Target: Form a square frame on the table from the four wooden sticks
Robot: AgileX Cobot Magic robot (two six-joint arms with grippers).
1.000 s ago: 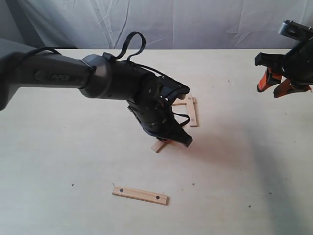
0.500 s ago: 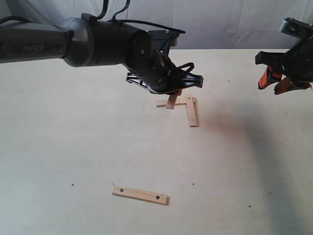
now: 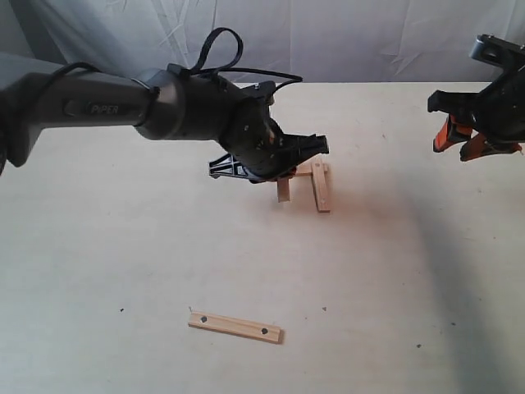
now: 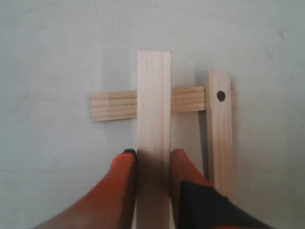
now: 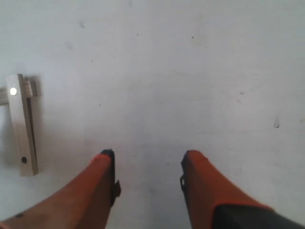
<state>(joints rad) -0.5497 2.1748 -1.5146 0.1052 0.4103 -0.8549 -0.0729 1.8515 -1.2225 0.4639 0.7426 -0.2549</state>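
My left gripper (image 3: 283, 170) (image 4: 153, 153) is shut on a plain wooden stick (image 4: 154, 109) (image 3: 284, 189), which crosses over a second plain stick (image 4: 114, 105) lying flat on the table (image 3: 394, 271). A dotted stick (image 3: 321, 185) (image 4: 219, 129) (image 5: 21, 125) overlaps that flat stick's end, making an L. The held stick runs parallel to the dotted one. Another dotted stick (image 3: 235, 326) lies alone near the front. My right gripper (image 3: 472, 139) (image 5: 147, 157) hangs open over bare table at the right.
A wrinkled grey-white cloth backdrop (image 3: 328, 37) stands behind the table's far edge. Black cables (image 3: 220, 70) loop above the left arm's wrist.
The left gripper carried the plain stick from in front of the L up over it, and now holds it above the flat stick. The right arm has not moved.
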